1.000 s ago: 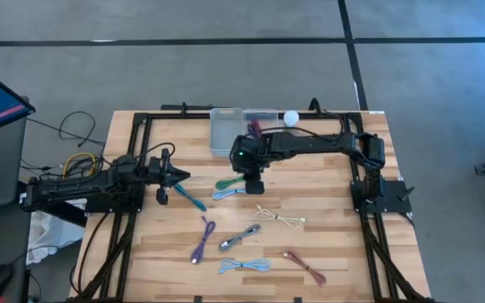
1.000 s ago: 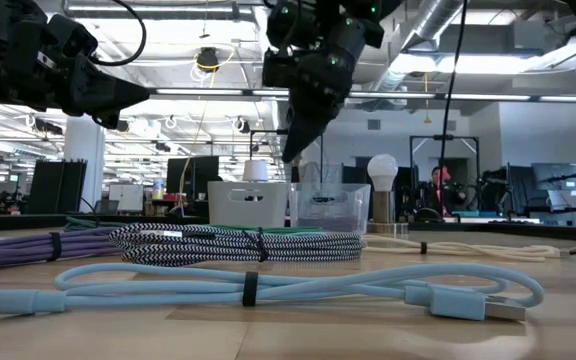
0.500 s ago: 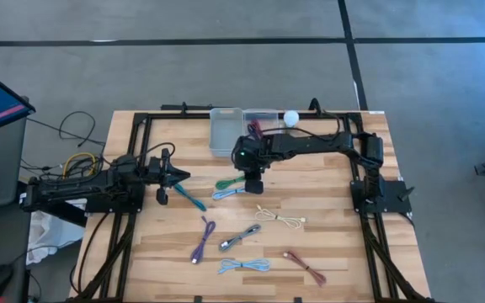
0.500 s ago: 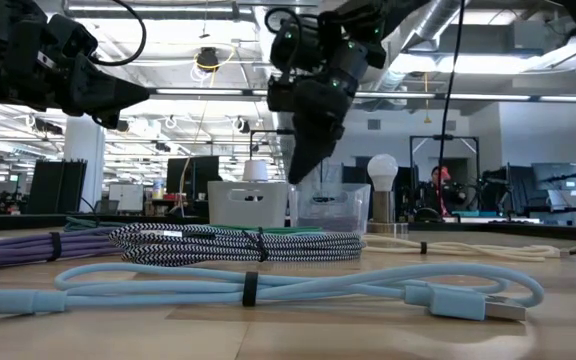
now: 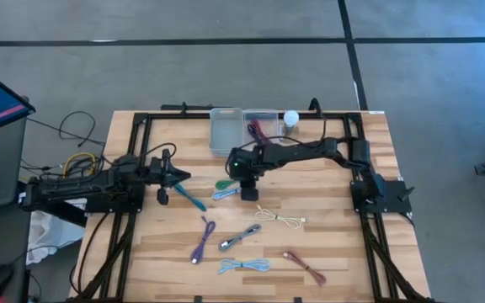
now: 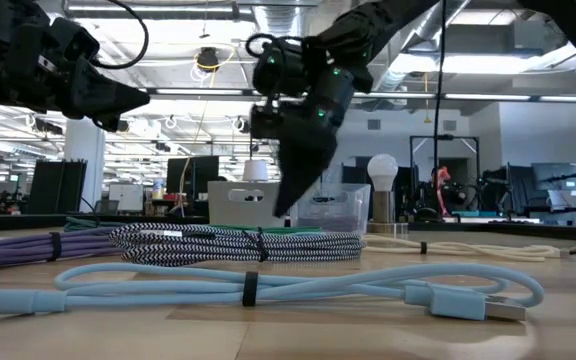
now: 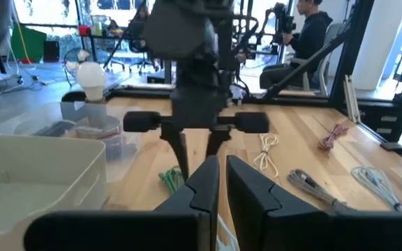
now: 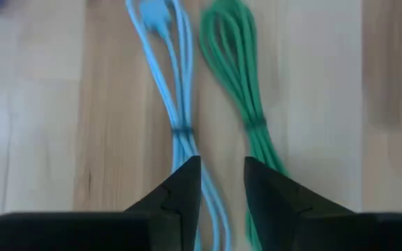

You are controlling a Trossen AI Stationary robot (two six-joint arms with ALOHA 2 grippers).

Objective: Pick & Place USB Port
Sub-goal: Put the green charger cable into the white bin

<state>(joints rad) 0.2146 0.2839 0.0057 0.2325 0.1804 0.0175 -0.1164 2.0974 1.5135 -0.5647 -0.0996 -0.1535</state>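
Observation:
Several bundled USB cables lie flat on the wooden table. A green one (image 5: 225, 183) and a light blue one (image 5: 228, 194) lie side by side mid-table. My right gripper (image 5: 247, 190) hangs open just above them, pointing steeply down. In the right wrist view its left finger stands over the light blue cable (image 8: 176, 104) and its right finger over the green cable (image 8: 246, 90). My left gripper (image 5: 180, 177) waits shut and level at the table's left, beside a teal cable (image 5: 190, 199).
A white bin (image 5: 223, 131) and a clear bin (image 5: 262, 124) holding a maroon cable stand at the far edge, with a white bulb (image 5: 291, 119) beside them. Purple (image 5: 202, 240), grey striped (image 5: 240, 238), cream (image 5: 280, 217), light blue (image 5: 244, 266) and red (image 5: 304, 265) cables lie nearer.
My right gripper has come down toward the green and light blue cables and shifted slightly toward the table's near edge, its fingers staying apart. The cables have not moved.

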